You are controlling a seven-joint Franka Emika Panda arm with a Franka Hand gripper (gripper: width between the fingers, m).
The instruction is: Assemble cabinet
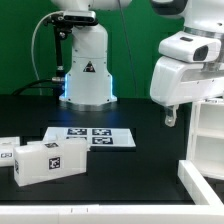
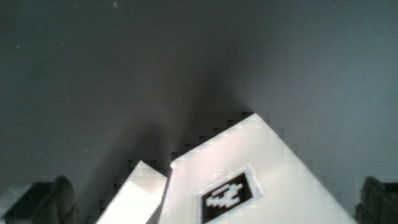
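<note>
The cabinet (image 1: 211, 135) stands as a tall white piece at the exterior view's right edge, partly cut off. My gripper (image 1: 172, 117) hangs just above its top corner, on the side toward the exterior view's left. In the wrist view a white piece with a black-and-white tag (image 2: 226, 194) fills the space under my gripper (image 2: 210, 202). The dark fingers (image 2: 45, 200) stand far apart at the two sides and do not touch it. The gripper is open and holds nothing.
A white tagged block (image 1: 42, 162) and a smaller white piece (image 1: 8, 150) lie at the exterior view's left. The marker board (image 1: 90, 137) lies mid-table. A low white frame (image 1: 200, 182) sits at the front right. The robot base (image 1: 85, 75) stands behind.
</note>
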